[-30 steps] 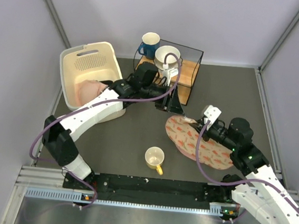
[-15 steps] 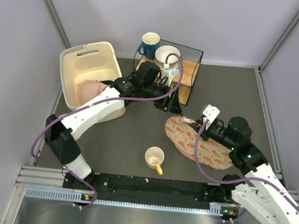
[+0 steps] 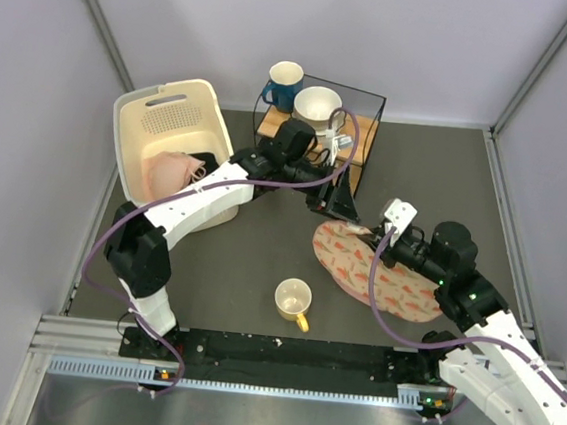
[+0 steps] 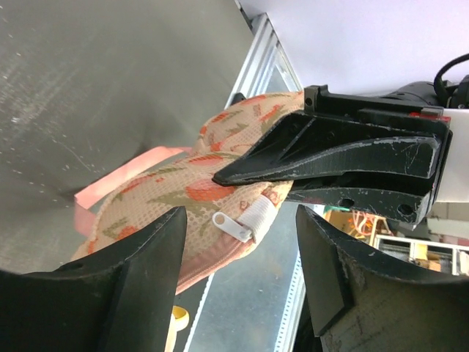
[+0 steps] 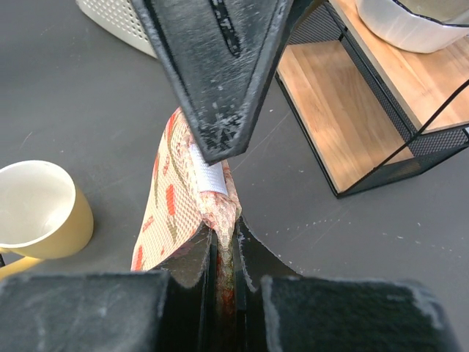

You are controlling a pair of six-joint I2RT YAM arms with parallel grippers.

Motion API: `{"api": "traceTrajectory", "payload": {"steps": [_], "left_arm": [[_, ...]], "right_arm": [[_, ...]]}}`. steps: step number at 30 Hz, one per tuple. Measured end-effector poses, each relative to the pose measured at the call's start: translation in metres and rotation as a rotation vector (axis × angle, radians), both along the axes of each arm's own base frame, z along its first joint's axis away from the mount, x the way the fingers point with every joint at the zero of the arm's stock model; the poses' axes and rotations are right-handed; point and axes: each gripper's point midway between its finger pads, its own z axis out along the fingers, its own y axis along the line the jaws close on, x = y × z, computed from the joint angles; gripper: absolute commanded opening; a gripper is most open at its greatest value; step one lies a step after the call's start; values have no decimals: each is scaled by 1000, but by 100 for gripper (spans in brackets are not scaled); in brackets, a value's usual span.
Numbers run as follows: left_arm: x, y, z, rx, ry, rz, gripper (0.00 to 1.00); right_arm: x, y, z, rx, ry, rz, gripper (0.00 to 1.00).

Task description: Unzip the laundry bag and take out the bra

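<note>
The laundry bag [image 3: 345, 257] hangs above the table, apparently zipped, one end clamped in the right gripper [image 5: 225, 231]. The left gripper [image 4: 238, 216], jaws apart, is aimed at the zip pull [image 4: 229, 224]. What looks like the bra [image 3: 170, 171] is seen in the basket [image 3: 136, 123].

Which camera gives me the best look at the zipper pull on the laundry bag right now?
Left wrist: the white zipper pull hangs clear at the laundry bag's end. Right wrist shows only its ribbed tab, partly behind a black finger. Top external: the left gripper covers it.
</note>
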Motion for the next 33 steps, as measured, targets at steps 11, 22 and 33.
{"api": "traceTrajectory", "payload": {"steps": [11,22,33], "left_arm": [[-12,-2,10,-56,54,-63,52],[-13,-1,7,-62,76,-66,37],[-14,-1,7,-63,73,-70,31]], "right_arm": [[1,0,-2,-10,1,2,0],[0,0,-1,-11,2,4,0],[-1,0,-2,-15,10,6,0]]}}
